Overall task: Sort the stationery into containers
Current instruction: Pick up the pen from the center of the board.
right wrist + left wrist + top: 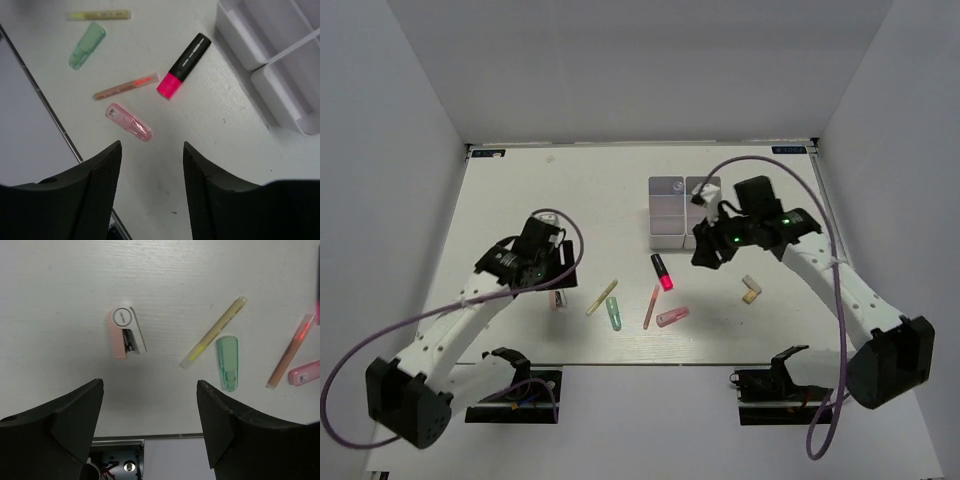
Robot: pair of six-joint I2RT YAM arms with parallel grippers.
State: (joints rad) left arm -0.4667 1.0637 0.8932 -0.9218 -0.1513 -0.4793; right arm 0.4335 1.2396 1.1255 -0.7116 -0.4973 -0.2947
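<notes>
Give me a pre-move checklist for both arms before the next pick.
1. Fingers of left gripper apart, empty: ok.
2. Fingers of right gripper apart, empty: ok.
3. Nothing covering pink-capped marker: ok.
4. Visible organiser compartments in right wrist view empty: ok.
5. Stationery all sorted: not ok; green tube and others lie loose.
6. Far compartments' contents: cannot tell.

Robotics laboratory test cell. A white surface (520,190) is enclosed on three sides by plain white walls (640,70); the left arm (470,318) and right arm (840,285) are bolted at its near edge, trailing purple cables (841,345).
</notes>
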